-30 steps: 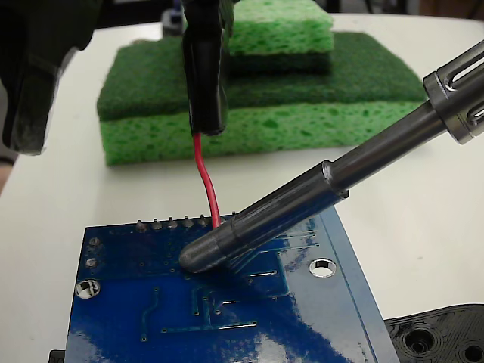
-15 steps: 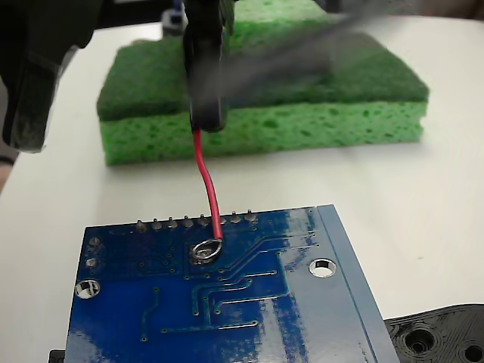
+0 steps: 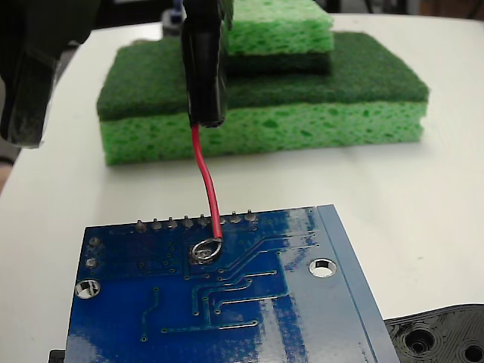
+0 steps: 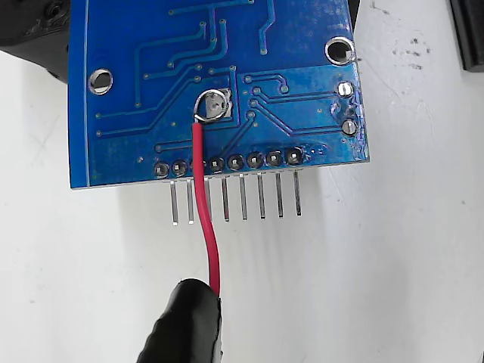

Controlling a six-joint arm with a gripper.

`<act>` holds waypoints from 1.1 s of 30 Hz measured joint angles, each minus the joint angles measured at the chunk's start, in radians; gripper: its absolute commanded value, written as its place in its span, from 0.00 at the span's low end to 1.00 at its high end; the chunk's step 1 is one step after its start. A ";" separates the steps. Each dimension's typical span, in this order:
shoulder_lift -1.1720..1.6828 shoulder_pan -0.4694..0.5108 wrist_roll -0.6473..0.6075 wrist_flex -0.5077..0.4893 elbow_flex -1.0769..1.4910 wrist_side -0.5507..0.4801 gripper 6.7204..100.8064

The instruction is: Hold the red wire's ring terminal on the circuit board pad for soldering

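1. At the far left of the fixed view you have only a dark, blurred part of the rig; it sits slightly higher than 1 second ago.

2. Left of centre, your gripper (image 3: pixel 204 113) hangs above the table, clenched on the upper end of the red wire (image 3: pixel 207 185). Its place is slightly higher than in both earlier pictures.

3. Below it, the red wire curves down across the row of 8 solder points (image 3: pixel 195 222) to the circuit board (image 3: pixel 295 318). The wrist view shows it (image 4: pixel 204 219) leaving the black gripper tip (image 4: pixel 189 321) and crossing the header pins (image 4: pixel 242 198) at the board's (image 4: pixel 113 38) edge.

4. At the wire's end, the ring terminal (image 3: pixel 205 249) lies flat on a pad just inside that row; the wrist view shows a grey pad within the loop (image 4: pixel 212 105).

5. Right of centre is the real change: the grey soldering iron that covered the ring 1 second ago was a blur half a second ago and is now gone. The ring sits where it sat half a second ago.

6. Whether solder has taken, you cannot tell. Judging from this, keep your grip steady until the joint is confirmed.

7. Behind, the green sponges (image 3: pixel 302 113) are unmoved; at bottom right, so is the black plastic part (image 3: pixel 442 336).
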 measured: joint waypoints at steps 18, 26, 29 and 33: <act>0.216 -0.021 -0.002 0.017 0.077 0.025 0.99; 0.402 -0.021 0.005 0.011 0.187 0.038 0.99; 0.480 -0.021 0.017 0.003 0.245 0.037 0.99; 0.646 -0.023 0.035 -0.014 0.364 0.021 0.99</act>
